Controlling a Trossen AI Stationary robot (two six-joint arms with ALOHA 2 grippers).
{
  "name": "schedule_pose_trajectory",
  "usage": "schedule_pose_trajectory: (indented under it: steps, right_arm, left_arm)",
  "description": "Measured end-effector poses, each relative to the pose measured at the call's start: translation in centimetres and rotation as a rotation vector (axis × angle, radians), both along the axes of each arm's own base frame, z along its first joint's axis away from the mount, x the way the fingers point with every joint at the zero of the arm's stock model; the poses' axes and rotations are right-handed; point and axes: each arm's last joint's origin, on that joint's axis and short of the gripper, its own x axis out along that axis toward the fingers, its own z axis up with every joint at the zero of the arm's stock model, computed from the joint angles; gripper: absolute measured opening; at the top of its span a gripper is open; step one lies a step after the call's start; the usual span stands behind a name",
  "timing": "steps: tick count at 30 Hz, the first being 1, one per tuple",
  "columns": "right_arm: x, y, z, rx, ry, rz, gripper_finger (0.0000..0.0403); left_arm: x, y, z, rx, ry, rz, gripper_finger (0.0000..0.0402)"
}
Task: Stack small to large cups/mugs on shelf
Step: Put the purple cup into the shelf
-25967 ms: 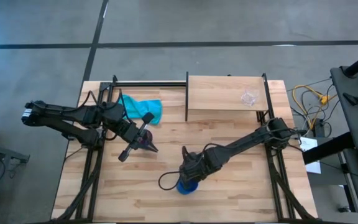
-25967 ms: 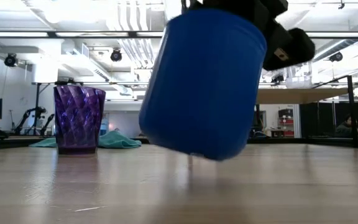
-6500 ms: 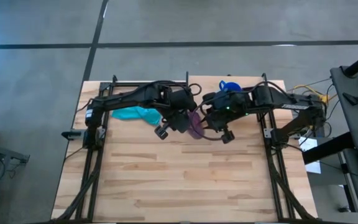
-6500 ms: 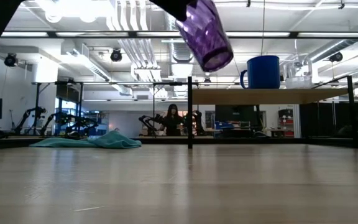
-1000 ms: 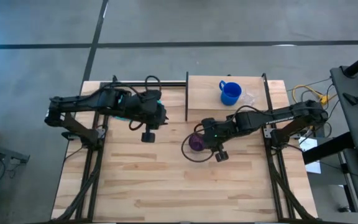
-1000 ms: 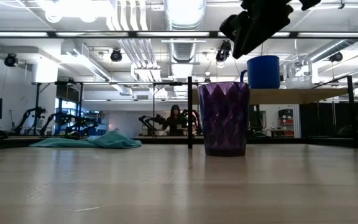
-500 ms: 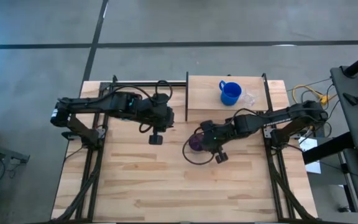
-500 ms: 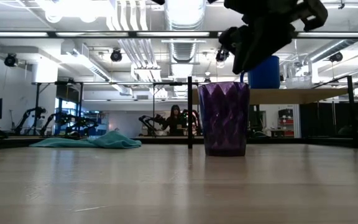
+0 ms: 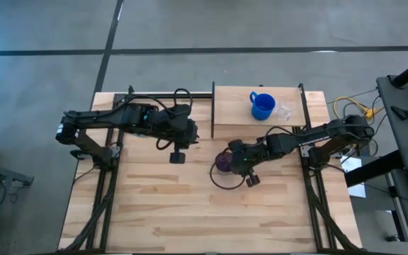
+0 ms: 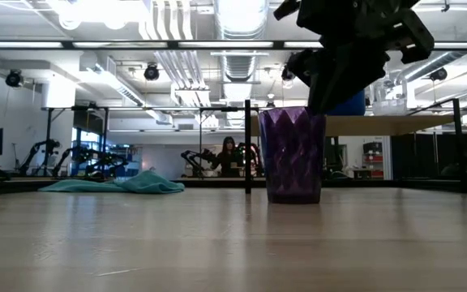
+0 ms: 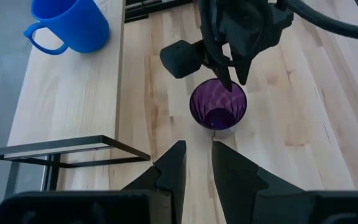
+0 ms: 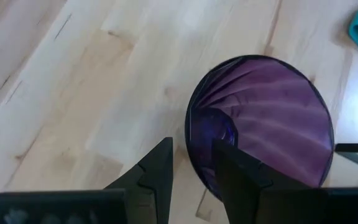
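The tabletop [image 9: 190, 205] carries the shelf [image 9: 232, 110] at its far edge, right of centre. On the shelf stand the blue mug [image 9: 262, 105] and, just beside it, the small clear cup [image 9: 284, 111]. The purple tumbler [image 9: 223, 162] stands upright on the tabletop just in front of the shelf. The right end effector [image 12: 191, 163] hangs over the tumbler's rim, fingers slightly apart, one inside, one outside. The left end effector [image 11: 195, 163] hovers near the shelf's left post, fingers slightly apart, holding nothing.
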Motion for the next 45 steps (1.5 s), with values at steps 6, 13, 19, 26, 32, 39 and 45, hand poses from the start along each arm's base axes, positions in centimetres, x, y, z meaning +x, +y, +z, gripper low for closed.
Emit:
schedule_pose_trajectory:
  steps: [6,13,19,26,32,39,45]
  right_arm:
    - [-0.4,-0.1,-0.9,-0.004,0.027,0.0,0.0105]
    - [-0.3,-0.1,-0.9,-0.006,0.005,-0.003,0.0102]
    - [0.0,0.0,-0.7,-0.009,-0.021,-0.007,0.0058]
    - [-0.1,-0.1,-0.8,-0.001,-0.016,-0.023,0.0012]
    - [0.7,-0.2,1.1,-0.011,-0.069,-0.099,0.001]
    - [1.8,-0.4,7.9,-0.108,-0.169,-0.1,0.001]
    - [0.8,-2.7,12.3,-0.228,-0.109,-0.209,0.001]
  left_arm:
    - [0.0,0.0,0.0,0.0,-0.001,0.0,0.0063]
    - [-0.1,0.0,0.1,0.0,-0.004,-0.001,0.0063]
    - [-0.3,0.0,0.2,-0.001,-0.008,-0.001,0.0063]
    - [-0.3,0.0,0.3,0.0,-0.01,-0.001,0.0063]
    - [-0.3,0.0,0.3,0.0,-0.01,-0.002,0.0063]
    - [-0.3,0.0,0.3,0.0,-0.01,-0.002,0.0063]
    - [-0.5,0.0,0.9,-0.001,-0.031,-0.001,0.0063]
